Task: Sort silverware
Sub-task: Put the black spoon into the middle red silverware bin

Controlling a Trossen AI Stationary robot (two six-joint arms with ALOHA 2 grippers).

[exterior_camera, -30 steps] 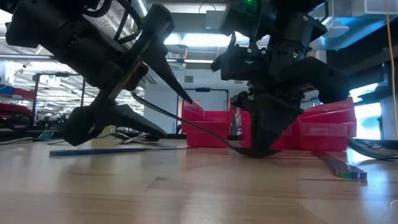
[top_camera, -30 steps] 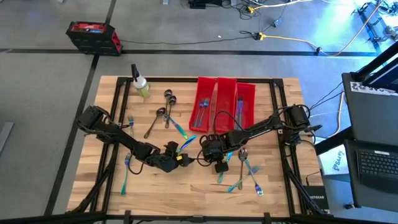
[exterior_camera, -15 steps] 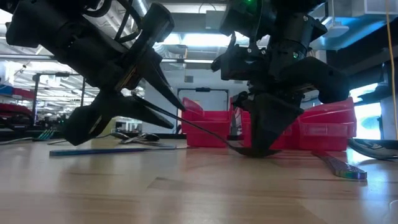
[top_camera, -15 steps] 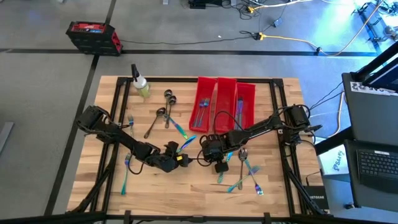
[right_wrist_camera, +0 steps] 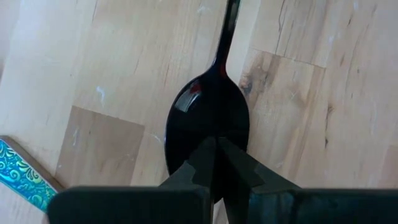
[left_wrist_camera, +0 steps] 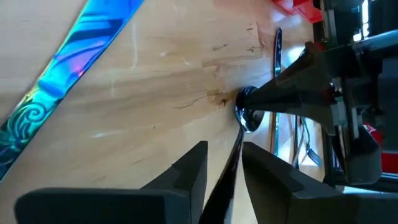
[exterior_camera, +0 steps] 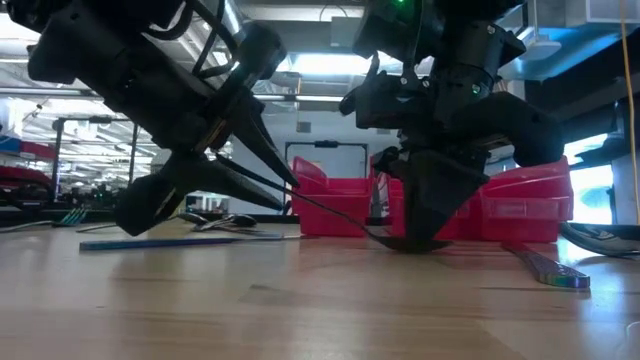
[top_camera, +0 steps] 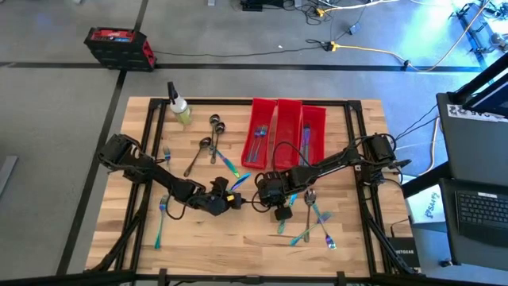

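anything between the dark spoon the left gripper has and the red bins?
Yes: the right gripper, shut, presses on the dark spoon's bowl. The left gripper clamps its handle. The red bins lie beyond the right arm.

A glossy dark metal spoon (right_wrist_camera: 208, 127) lies on the matt, grained wooden table (right_wrist_camera: 106, 56), near red plastic bins (top_camera: 287, 131).

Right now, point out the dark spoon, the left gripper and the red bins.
dark spoon (right_wrist_camera: 208, 121), right wrist view, on its bowl.
left gripper (left_wrist_camera: 224, 163), left wrist view, midway between its fingertips, astride the spoon's handle.
red bins (top_camera: 287, 119), high view, on the middle bin's floor.
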